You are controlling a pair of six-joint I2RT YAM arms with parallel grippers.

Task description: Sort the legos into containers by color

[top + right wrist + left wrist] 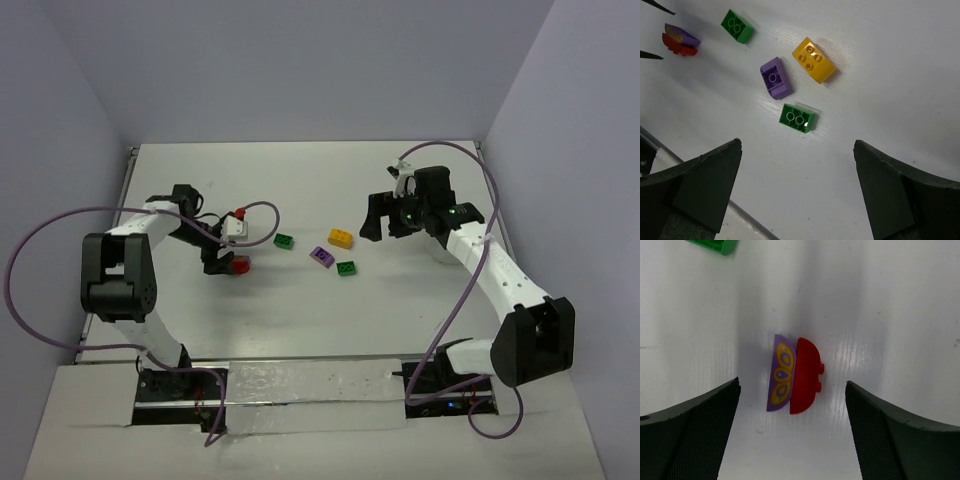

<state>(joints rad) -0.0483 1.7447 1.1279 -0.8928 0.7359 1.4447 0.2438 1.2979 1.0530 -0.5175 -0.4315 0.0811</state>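
A red half-round lego [806,375] with a purple printed piece [781,372] stuck to its side lies on the white table. It sits between the fingertips of my left gripper [792,382], which is open and touches neither side of it. The same lego [241,266] is at the left of the top view, at my left gripper [230,263]. My right gripper [796,144] is open and empty, hanging above a green lego [797,118]. Past that lie a purple lego [775,77], a yellow lego [813,60] and a second green lego [737,26]. No container shows clearly.
A small white shape [438,250] sits half hidden beside my right forearm. A white connector with a red knob [236,224] hangs on the left arm's purple cable. Grey walls close the table on three sides. The table's near edge [700,185] runs along the front by my arm bases.
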